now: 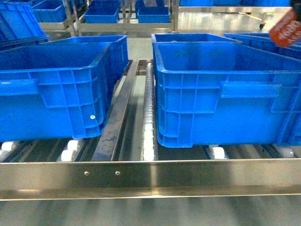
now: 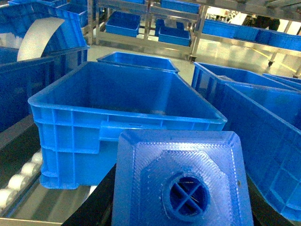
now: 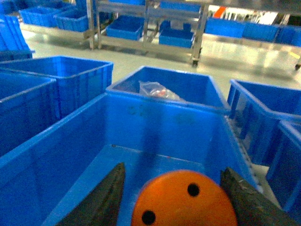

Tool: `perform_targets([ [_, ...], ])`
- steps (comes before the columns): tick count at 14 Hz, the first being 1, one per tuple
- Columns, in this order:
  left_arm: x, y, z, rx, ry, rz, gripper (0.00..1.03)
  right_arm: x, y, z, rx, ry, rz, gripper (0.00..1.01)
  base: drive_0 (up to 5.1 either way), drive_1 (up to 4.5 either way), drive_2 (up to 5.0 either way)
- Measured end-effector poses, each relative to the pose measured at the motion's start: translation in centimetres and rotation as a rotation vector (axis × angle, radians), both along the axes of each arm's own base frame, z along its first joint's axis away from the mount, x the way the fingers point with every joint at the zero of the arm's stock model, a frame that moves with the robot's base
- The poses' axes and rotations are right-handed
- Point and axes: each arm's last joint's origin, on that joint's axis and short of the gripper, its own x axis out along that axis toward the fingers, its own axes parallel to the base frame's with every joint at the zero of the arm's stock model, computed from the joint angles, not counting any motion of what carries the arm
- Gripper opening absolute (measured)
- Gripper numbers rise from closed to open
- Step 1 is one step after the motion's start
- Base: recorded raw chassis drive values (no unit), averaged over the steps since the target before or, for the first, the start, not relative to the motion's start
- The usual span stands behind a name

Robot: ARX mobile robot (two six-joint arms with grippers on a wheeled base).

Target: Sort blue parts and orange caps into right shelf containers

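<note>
Head view gives me two large blue crates on the shelf (image 1: 150,176), the left crate (image 1: 56,89) and the right crate (image 1: 221,94) set apart by a line of white rollers (image 1: 148,127). My left pincer (image 2: 181,188) is clenched on a blue part (image 2: 181,179), held before the left crate's near wall. My right pincer (image 3: 176,200) grips an orange cap (image 3: 183,200) between its dark fingers (image 3: 106,197), above the right crate's open interior.

Head camera faces the shelf (image 1: 150,179) front rail, level and close. Both wrist cameras look forward over the same crates (image 1: 221,94), nearer.
</note>
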Motion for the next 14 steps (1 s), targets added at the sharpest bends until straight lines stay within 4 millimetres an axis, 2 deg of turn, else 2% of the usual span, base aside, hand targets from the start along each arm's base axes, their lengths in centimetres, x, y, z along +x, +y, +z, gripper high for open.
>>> perform_targets([
  [1, 0.0, 0.0, 0.0, 0.000, 0.000, 0.000, 0.44, 3.5, 0.6, -0.5, -0.008, 0.030, -0.009, 0.65, 0.0, 0.00, 0.0],
  [2, 0.0, 0.0, 0.0, 0.000, 0.000, 0.000, 0.44, 3.9, 0.5, -1.2, 0.001, 0.037, -0.004, 0.77, 0.0, 0.00, 0.0],
  [3, 0.0, 0.0, 0.0, 0.000, 0.000, 0.000, 0.44, 0.9, -0.8, -0.8, 0.033, 0.015, 0.000, 0.92, 0.0, 0.00, 0.0],
  [4, 0.0, 0.0, -0.1, 0.008, 0.019, 0.014, 0.44, -2.5, -2.2, 0.8, 0.061, -0.034, -0.010, 1.00, 0.0, 0.00, 0.0],
  [5, 0.5, -0.5, 0.2, 0.098, 0.156, 0.141, 0.44, -5.7, -3.3, 1.9, 0.065, -0.085, -0.027, 0.97, 0.0, 0.00, 0.0],
  [6, 1.9, -0.5, 1.7, 0.191, 0.162, 0.217, 0.44, -8.1, -3.6, 1.2, 0.066, -0.066, -0.031, 0.98, 0.0, 0.00, 0.0],
  [7, 3.8, -0.5, 4.0, 0.239, 0.091, 0.232, 0.44, -9.4, -3.6, -0.7, 0.058, -0.010, -0.029, 0.98, 0.0, 0.00, 0.0],
  [8, 5.8, -0.6, 6.1, 0.273, 0.011, 0.229, 0.44, -10.0, -3.8, -2.1, 0.047, 0.055, -0.039, 0.98, 0.0, 0.00, 0.0],
  [9, 8.3, -0.6, 7.6, 0.290, -0.041, 0.216, 0.44, -10.4, -3.9, -1.8, 0.029, 0.038, -0.030, 0.98, 0.0, 0.00, 0.0],
  [10, 11.4, -0.5, 8.2, 0.293, -0.034, 0.186, 0.44, -10.6, -3.9, -1.0, 0.018, -0.006, -0.029, 0.98, 0.0, 0.00, 0.0],
  [11, 15.0, -0.1, 8.1, 0.298, -0.047, 0.181, 0.55, -10.7, -3.9, -0.8, 0.010, -0.015, -0.026, 0.98, 0.0, 0.00, 0.0],
  [12, 16.2, 0.0, 6.9, 0.314, -0.009, 0.191, 0.68, -10.6, -3.9, -1.0, 0.008, -0.001, -0.025, 0.98, 0.0, 0.00, 0.0],
  [13, 14.4, -0.3, 4.9, 0.316, 0.063, 0.162, 0.80, -10.6, -3.9, -1.0, 0.008, -0.001, -0.027, 0.98, 0.0, 0.00, 0.0],
  [14, 11.6, -0.9, 4.8, 0.316, 0.054, 0.141, 0.93, -10.6, -3.9, -1.0, 0.008, -0.004, -0.026, 0.98, 0.0, 0.00, 0.0],
])
